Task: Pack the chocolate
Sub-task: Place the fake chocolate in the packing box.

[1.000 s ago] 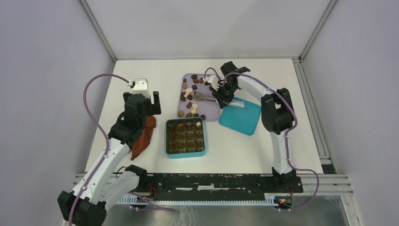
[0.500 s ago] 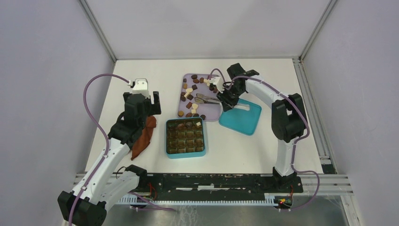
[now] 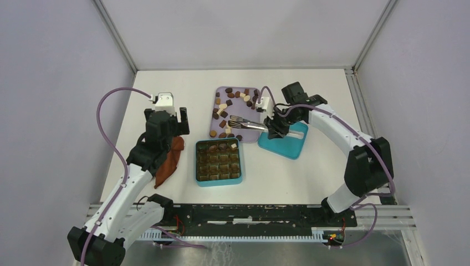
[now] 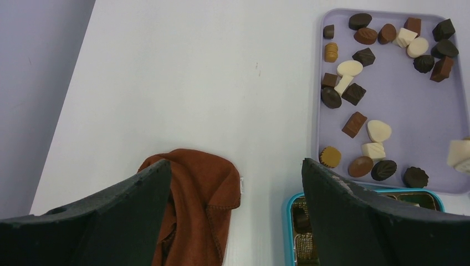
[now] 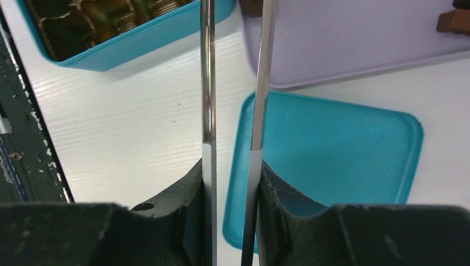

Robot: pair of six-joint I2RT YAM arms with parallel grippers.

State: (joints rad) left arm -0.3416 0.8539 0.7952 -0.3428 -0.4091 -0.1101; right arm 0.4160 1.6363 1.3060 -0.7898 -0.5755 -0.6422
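Observation:
Several chocolate pieces, dark, mid brown and cream, lie on the lilac tray; they also show in the left wrist view. The teal box with its brown gridded insert holds a few pieces in its far row. My right gripper is shut on metal tongs, whose tips reach left over the tray. In the right wrist view the tongs run up out of frame, so their tips are hidden. My left gripper is open and empty above the reddish-brown cloth.
The teal lid lies right of the box, under my right gripper, and fills part of the right wrist view. The cloth lies left of the box rim. Metal rails border the table.
My right arm has risen and swung a little right and toward the near side with the tongs. The left arm has not moved.

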